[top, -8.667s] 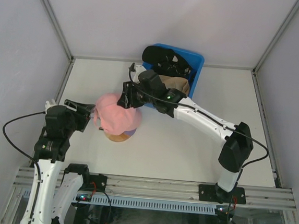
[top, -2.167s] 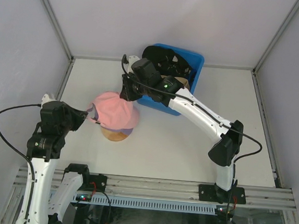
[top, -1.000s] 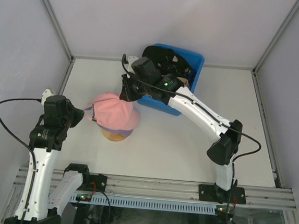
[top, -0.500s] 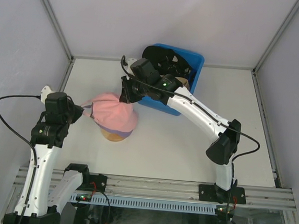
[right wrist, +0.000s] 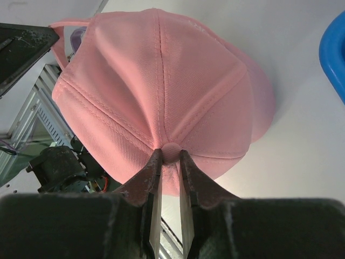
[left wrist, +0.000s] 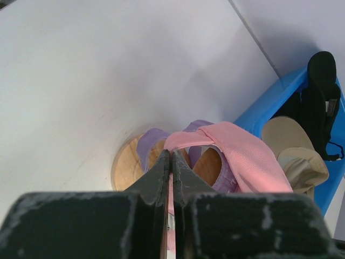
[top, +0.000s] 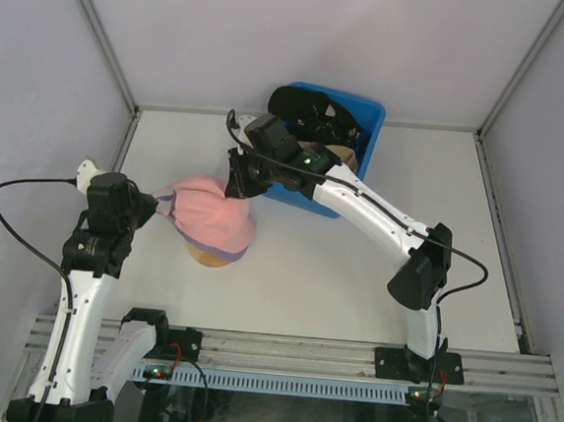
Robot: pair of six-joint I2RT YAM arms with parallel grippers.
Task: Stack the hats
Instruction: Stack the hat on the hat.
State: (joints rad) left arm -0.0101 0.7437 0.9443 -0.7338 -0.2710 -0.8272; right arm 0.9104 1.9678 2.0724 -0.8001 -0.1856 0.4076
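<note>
Left gripper (left wrist: 171,162) clamps the rear strap of the pink cap (left wrist: 248,156) and the right gripper (right wrist: 171,159) nips its crown button, left of centre in the top view, the cap hiding most of a lavender cap (left wrist: 148,148) and the wooden stand (left wrist: 124,167) beneath.

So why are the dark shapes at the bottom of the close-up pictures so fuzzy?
Left wrist: the left gripper lies nearest the lens and blurs; the pink hat beyond is crisper. Right wrist: the right gripper blurs likewise, hat stitching sharp. Top external: soft even light, everything in focus.
</note>
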